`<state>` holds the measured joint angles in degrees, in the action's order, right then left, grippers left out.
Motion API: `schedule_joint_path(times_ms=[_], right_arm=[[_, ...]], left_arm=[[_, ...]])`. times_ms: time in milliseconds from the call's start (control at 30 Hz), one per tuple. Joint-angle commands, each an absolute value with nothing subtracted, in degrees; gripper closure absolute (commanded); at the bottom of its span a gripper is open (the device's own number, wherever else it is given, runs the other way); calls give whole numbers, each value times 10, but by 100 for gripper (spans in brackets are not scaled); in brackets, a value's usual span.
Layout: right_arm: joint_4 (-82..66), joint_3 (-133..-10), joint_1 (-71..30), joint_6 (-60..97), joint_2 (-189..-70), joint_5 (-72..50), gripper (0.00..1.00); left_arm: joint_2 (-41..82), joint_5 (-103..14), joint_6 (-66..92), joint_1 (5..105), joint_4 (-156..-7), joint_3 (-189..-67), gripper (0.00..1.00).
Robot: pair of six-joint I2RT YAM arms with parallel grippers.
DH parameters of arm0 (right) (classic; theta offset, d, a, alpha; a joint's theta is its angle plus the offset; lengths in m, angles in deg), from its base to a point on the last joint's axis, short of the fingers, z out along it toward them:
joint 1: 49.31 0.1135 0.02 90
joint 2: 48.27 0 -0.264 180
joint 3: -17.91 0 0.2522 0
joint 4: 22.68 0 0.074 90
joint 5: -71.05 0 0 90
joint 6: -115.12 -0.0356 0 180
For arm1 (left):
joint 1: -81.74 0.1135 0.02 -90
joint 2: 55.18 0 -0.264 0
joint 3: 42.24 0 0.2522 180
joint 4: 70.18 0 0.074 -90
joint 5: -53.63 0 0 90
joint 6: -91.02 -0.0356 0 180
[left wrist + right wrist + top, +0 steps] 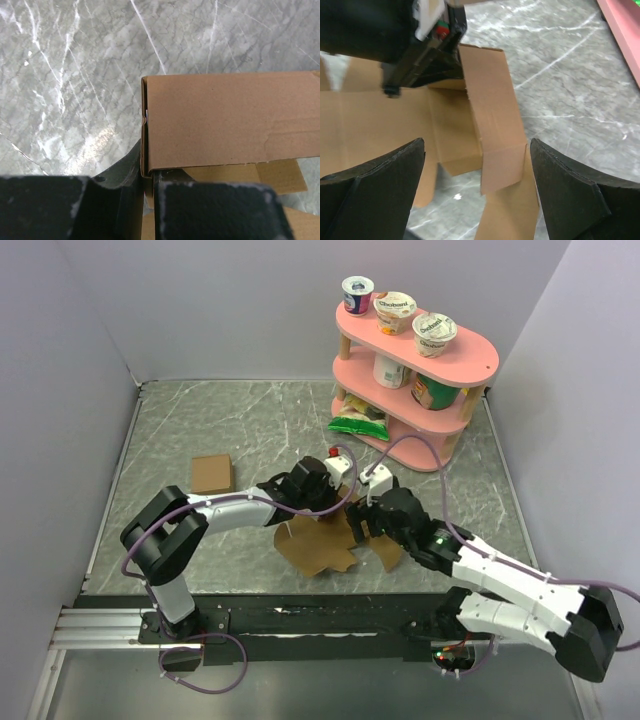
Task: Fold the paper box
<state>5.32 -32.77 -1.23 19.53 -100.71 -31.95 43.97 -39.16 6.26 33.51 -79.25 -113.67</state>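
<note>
The paper box (322, 542) lies half-folded in the middle of the tabletop (200, 420). The left end effector (148, 182) pinches a raised wall's edge. The right end effector (477, 147) hangs wide open and empty above it. The cardboard looks light, thin and easily creased, so I'd grip panels near the folds.

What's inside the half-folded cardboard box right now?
Only bare brown cardboard: the box floor has nothing lying on it, beside the upright flap that the left tool pinches. That tool's body covers the far corner, and the table beneath the box is hidden.
</note>
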Motion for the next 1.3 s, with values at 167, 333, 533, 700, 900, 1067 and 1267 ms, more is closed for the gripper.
schedule_joint_path(times_ms=[167,333,533,700,900,1067,1267], right_arm=[[-65,-299,55,237,-1103,-524,19],[-107,-292,61,239,-1146,-567,35],[-121,-300,62,270,-1175,-582,54],[-116,-300,63,284,-1181,-587,80],[-118,-296,75,298,-1184,-596,80],[-122,-303,92,312,-1197,-609,81],[-125,-314,115,318,-1230,-636,82]], left_arm=[[436,-421,73,331,-872,-1153,86],[435,-421,66,331,-875,-1154,86],[429,-430,67,331,-871,-1151,84],[421,-430,72,333,-862,-1144,70],[415,-421,85,337,-812,-1114,57],[407,-428,95,342,-755,-1084,60],[390,-436,95,344,-727,-1079,59]])
